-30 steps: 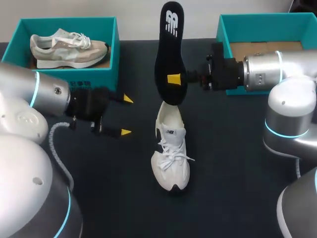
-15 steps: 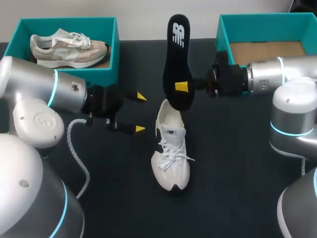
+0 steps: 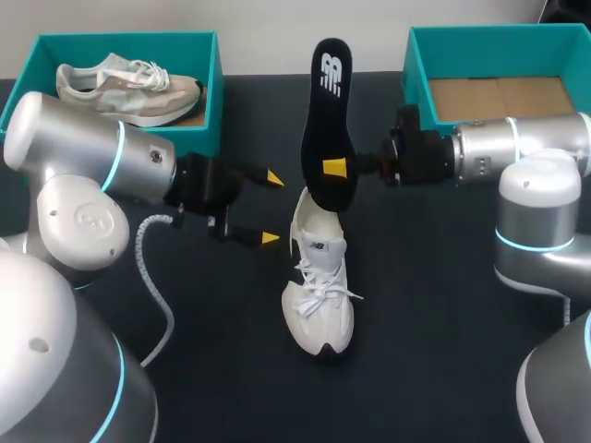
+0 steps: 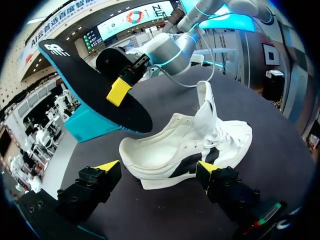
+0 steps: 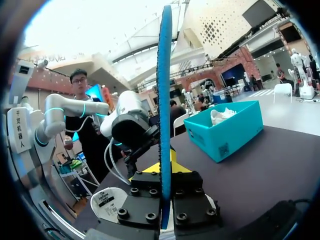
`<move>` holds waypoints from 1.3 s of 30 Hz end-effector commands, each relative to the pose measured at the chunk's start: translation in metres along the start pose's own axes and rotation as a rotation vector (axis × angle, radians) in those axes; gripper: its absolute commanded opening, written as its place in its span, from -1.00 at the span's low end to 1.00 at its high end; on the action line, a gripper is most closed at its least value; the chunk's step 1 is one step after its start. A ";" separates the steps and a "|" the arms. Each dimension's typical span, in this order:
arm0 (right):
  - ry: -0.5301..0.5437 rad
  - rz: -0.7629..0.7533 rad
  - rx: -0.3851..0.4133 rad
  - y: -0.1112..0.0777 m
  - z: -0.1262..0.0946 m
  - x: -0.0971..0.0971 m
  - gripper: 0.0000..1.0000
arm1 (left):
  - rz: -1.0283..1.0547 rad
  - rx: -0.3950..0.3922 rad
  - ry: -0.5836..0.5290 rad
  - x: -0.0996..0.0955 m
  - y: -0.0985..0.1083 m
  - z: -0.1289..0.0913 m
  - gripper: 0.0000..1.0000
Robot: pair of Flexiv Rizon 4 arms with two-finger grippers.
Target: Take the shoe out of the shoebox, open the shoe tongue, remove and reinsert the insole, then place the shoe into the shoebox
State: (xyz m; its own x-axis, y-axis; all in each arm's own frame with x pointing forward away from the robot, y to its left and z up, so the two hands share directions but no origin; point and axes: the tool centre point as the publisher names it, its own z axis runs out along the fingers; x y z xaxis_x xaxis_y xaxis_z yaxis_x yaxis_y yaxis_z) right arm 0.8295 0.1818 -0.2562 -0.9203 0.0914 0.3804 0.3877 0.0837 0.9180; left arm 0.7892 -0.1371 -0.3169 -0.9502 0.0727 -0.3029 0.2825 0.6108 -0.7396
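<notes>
My left hand [image 3: 271, 209] has come in from its side toward the shoe and now sits just beside the heel, fingers spread wide and holding nothing. The insole has come down over the same second, leaning a little more over the shoe's mouth.

Ahead of that open left hand, and not yet touched by it, the shoe [image 3: 319, 286] stands on its sole on the table [image 3: 443, 305]. It is white with a dark mark on the side and white laces, and its tongue is pulled up from a gaping collar. I judge it light, with a soft upper over a firmer sole. It would likely skid or tip if pushed from above, so the heel counter and sole edge look the best places to clamp.

Above the shoe, the insole [image 3: 328, 120] is black and thin, white print at its upper end, its broader end hanging just over the shoe's opening. It looks like light, bendy foam that will buckle if driven in end-on. A grip low down, near the entering end, should keep it stiff.

My right hand [image 3: 334, 168] is closed on it there, pinching its two faces. Behind this hand sits the empty teal shoebox [image 3: 499, 32].
</notes>
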 end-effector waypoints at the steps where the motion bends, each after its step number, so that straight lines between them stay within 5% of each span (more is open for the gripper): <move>1: -0.003 0.000 0.000 -0.001 0.001 0.001 -1.00 | 0.000 -0.004 0.001 0.000 -0.001 0.000 1.00; 19: 0.046 0.028 0.005 -0.015 0.028 -0.005 -1.00 | -0.017 -0.060 0.037 0.010 0.003 0.028 1.00; 39: 0.043 0.064 0.004 -0.032 0.027 -0.003 -1.00 | -0.041 -0.068 0.029 -0.001 0.008 0.023 1.00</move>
State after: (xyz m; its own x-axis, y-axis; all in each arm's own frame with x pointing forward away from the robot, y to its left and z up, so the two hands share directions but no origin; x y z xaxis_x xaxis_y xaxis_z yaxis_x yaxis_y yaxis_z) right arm 0.8227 0.2055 -0.2899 -0.8950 0.0495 0.4433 0.4460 0.0832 0.8912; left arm 0.7963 -0.1505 -0.3379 -0.9645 0.0685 -0.2552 0.2352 0.6627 -0.7110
